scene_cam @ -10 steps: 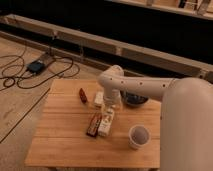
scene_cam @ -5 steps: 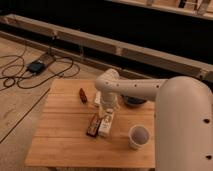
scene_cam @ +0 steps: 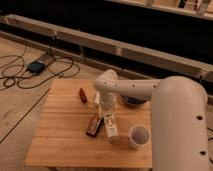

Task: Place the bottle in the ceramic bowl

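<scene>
The bottle [scene_cam: 110,125], white with a tan-orange label, lies on the wooden table [scene_cam: 60,135] near the middle. My gripper [scene_cam: 106,108] hangs down from the white arm, just above and behind the bottle's far end. The ceramic bowl [scene_cam: 135,102], dark blue-black, stands at the back right of the table, partly hidden behind my arm.
A flat dark red-brown bar [scene_cam: 94,125] lies just left of the bottle. A small white block [scene_cam: 97,99] and a small red object [scene_cam: 82,95] lie behind it. A white cup [scene_cam: 138,136] stands at the front right. Cables [scene_cam: 30,70] lie on the floor to the left.
My arm's wrist has shifted a little to the left and lower over the bottle. The bottle has turned, its near end swinging right; the other things on the table have not moved.
</scene>
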You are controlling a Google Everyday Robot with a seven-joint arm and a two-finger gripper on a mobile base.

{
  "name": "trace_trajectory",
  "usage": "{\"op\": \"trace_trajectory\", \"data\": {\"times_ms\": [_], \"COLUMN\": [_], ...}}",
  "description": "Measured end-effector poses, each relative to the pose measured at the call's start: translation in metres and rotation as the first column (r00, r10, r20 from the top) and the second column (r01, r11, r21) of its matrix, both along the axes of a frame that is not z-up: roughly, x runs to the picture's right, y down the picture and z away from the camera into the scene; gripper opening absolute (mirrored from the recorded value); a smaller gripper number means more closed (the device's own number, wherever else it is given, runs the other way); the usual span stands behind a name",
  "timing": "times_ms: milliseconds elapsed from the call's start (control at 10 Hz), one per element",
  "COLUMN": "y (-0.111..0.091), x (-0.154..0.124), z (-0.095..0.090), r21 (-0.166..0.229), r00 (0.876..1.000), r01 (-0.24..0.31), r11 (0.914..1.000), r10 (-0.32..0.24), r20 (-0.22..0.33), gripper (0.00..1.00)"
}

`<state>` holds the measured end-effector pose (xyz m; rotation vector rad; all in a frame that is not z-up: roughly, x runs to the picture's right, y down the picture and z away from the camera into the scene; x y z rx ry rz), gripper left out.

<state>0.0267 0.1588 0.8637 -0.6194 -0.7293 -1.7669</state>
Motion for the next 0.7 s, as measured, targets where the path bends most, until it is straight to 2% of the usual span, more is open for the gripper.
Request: {"op": "trace_trajectory", "data": {"times_ms": [100, 200, 500, 700], "y": [-0.004, -0.007, -0.03, -0.053], "x": [0.004, 0.006, 0.022, 0.035], "z": [-0.001, -0.003, -0.007, -0.006], "r21": [-0.001, -0.004, 0.006, 0.025], "r00": [1.0, 1.0, 0.999, 0.997], "r01": [-0.005, -0.015, -0.048, -0.069], "r11": [1.0, 0.9999, 0.9988, 0.9973], "r10": [0.005, 0.015, 0.048, 0.069], "r20": [-0.001, 0.002, 0.008, 0.017], "gripper": [0.06, 0.02, 0.0, 0.0]}}
